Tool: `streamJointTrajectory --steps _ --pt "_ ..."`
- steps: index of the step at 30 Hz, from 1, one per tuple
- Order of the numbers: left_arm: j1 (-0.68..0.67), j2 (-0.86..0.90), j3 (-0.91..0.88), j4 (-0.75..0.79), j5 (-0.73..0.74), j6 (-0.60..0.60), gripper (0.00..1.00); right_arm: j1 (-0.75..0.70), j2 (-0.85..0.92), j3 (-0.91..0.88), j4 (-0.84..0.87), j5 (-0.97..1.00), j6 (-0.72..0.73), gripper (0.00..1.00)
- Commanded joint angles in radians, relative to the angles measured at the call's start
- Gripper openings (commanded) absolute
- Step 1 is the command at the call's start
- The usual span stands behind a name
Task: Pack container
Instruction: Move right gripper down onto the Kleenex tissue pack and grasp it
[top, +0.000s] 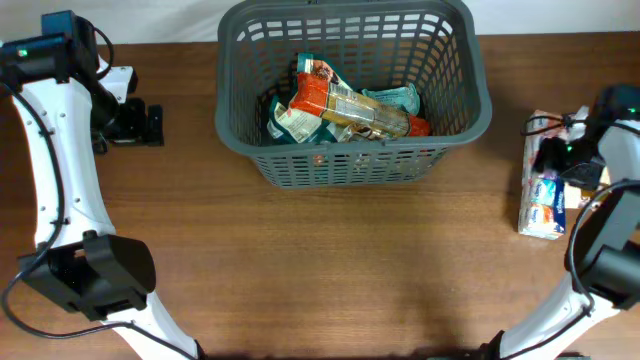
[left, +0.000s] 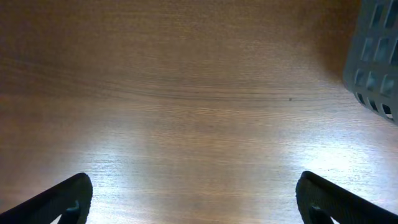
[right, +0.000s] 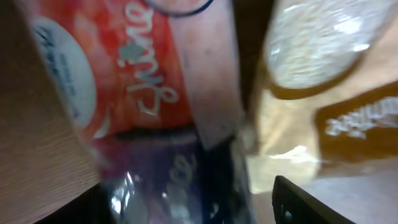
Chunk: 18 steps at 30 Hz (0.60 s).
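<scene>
The dark grey lattice container (top: 455, 110) stands at the back middle of the table and holds several snack packets (top: 345, 105); its corner shows in the left wrist view (left: 373, 56). My left gripper (top: 152, 123) is open and empty over bare wood left of it, its fingers wide apart (left: 193, 202). My right gripper (top: 562, 160) hangs low over a pile of packets (top: 543, 208) at the right edge. Its fingers (right: 193, 208) are open on either side of a dark purple packet (right: 174, 177), with an orange-red packet (right: 124, 68) and a tan packet (right: 329, 81) beyond it.
The wooden table (top: 330, 270) stretches in front of the container. The arm bases stand at the front left (top: 95, 275) and front right (top: 605, 265).
</scene>
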Motion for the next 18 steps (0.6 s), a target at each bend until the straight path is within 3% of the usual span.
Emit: streamJointTrajectory --steps 1,3,5,7,9,10,18 --pt "0.005 -0.021 -0.004 -0.001 0.011 -0.013 0.99 0.023 0.05 -0.003 -0.001 -0.023 -0.01 0.74" --pt "0.005 -0.021 -0.004 -0.001 0.011 -0.013 0.99 0.032 0.069 -0.003 0.0 -0.033 -0.01 0.72" --pt "0.005 -0.021 -0.004 -0.001 0.011 -0.013 0.99 0.039 0.084 -0.006 0.0 -0.038 -0.006 0.64" --pt "0.005 -0.021 -0.004 -0.001 0.011 -0.013 0.99 0.044 0.094 -0.008 -0.001 -0.04 -0.006 0.52" --pt "0.005 -0.021 -0.004 -0.001 0.011 -0.013 0.99 0.047 0.096 -0.008 0.0 -0.04 0.018 0.32" --pt "0.005 -0.021 -0.004 -0.001 0.011 -0.013 0.99 0.047 0.094 -0.007 0.001 -0.043 0.04 0.28" --pt "0.005 -0.021 -0.004 -0.001 0.011 -0.013 0.99 0.027 0.003 0.097 -0.074 -0.17 0.083 0.3"
